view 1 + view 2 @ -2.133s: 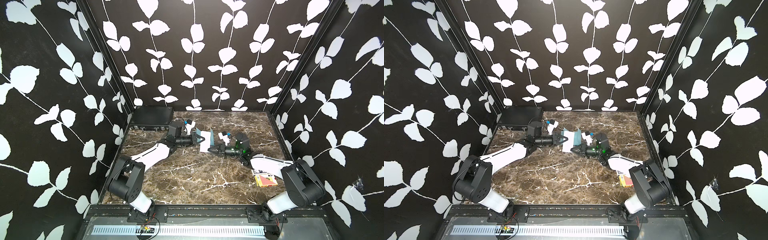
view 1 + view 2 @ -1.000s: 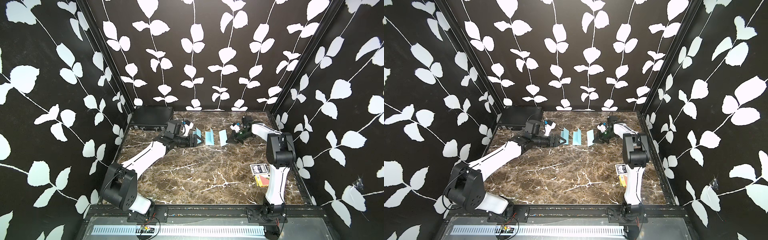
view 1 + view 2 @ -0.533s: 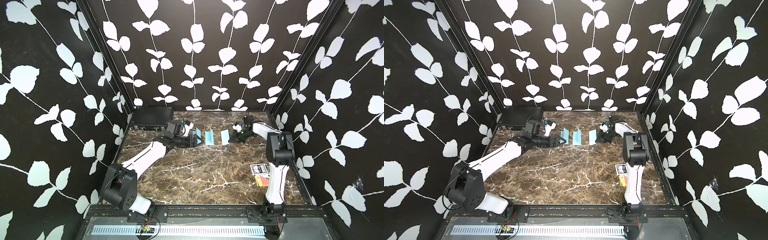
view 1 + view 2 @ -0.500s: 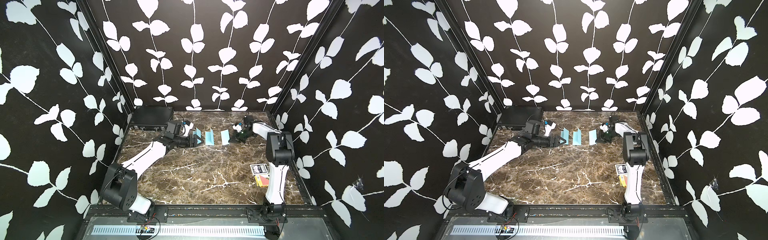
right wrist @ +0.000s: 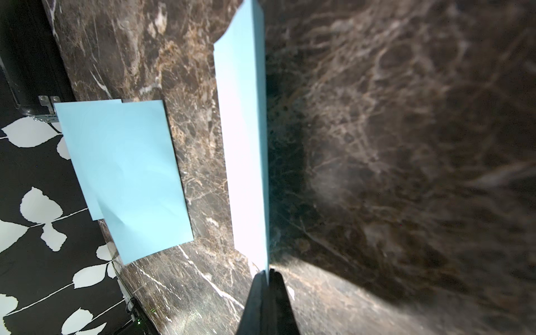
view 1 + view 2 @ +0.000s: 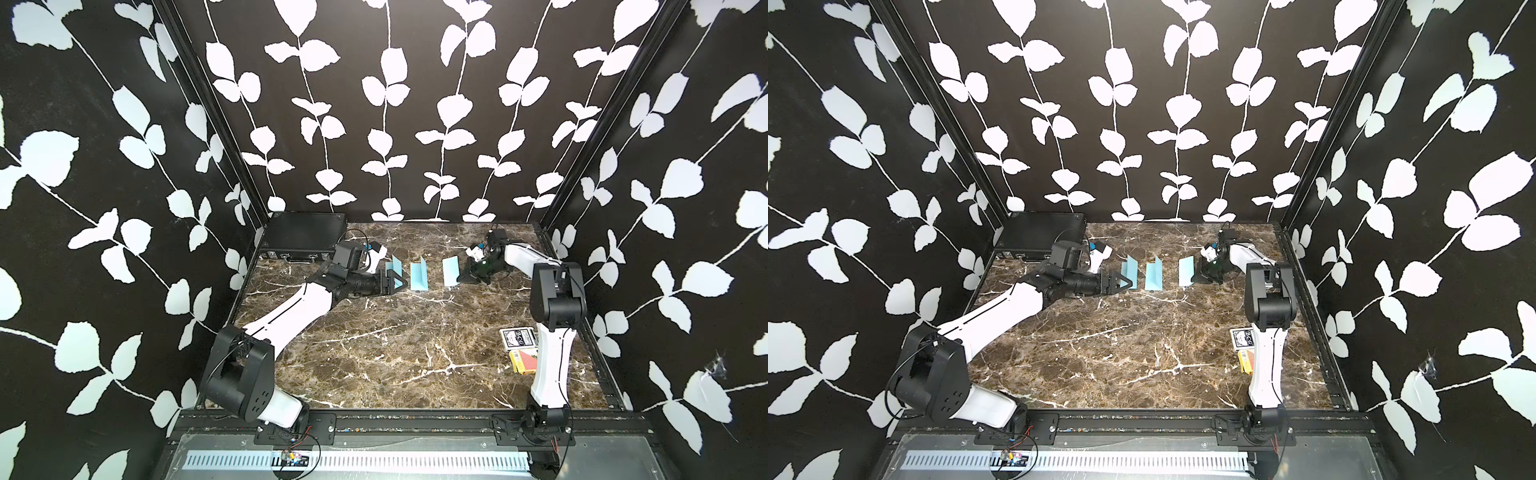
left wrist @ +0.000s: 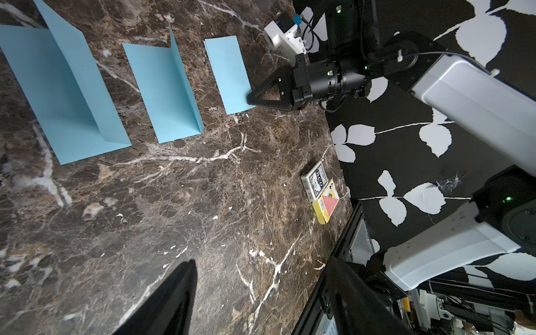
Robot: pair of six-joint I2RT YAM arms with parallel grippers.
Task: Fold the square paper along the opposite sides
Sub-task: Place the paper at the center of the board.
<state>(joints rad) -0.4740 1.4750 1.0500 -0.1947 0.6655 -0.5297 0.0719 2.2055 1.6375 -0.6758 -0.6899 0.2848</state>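
I have three light blue sheets in a row across the back of the table [image 6: 395, 353], set apart from one another. The folded paper [image 6: 451, 270] I am working on is the one furthest right. It is a narrow rectangle with its long axis running front to back, and I cannot tell which long side carries the crease. In the left wrist view it [image 7: 229, 75] lies close to flat on the marble.

The right gripper [image 6: 461, 279] comes in from the right. Its fingers [image 5: 255, 304] are pressed together on the front right corner of that paper, pinching it.

The middle sheet [image 6: 1154, 276] and the left sheet [image 6: 1129, 272] point the same way, long axis front to back. Each has one half flat on the table and the other half standing up from the crease.

The left gripper [image 6: 1127, 284] hangs well above the table by the front end of the left sheet with its fingers spread, holding nothing; it does not touch the sheet.

A black case [image 6: 303, 239] sits in the back left corner with its lid down, so its contents are hidden. By the right arm's base, a dark card box [image 6: 519, 338] and a yellow card box [image 6: 524, 359] lie flat and touching; I cannot see inside either
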